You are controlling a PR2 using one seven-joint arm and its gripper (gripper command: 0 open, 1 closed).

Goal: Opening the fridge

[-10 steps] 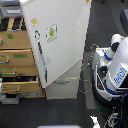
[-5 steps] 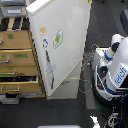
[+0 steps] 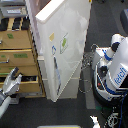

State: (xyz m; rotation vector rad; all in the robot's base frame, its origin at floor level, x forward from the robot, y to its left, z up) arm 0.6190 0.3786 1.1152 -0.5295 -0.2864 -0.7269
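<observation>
Exterior view: the fridge point(image 3: 65, 47) stands at centre, its door swung wider than half a second ago, edge now toward the camera. My pincer point(image 3: 13, 80), low at the view's left, hangs spread and empty. Opening appears only partly accomplished.

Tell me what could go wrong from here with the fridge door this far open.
The fridge door is partly open, its free edge hanging near the drawer cabinet at the exterior view's left; more swing may snag or bump it. The gripper at lower left sits beside the wooden drawer cabinet, apart from the door, so nothing visibly steadies it.
</observation>
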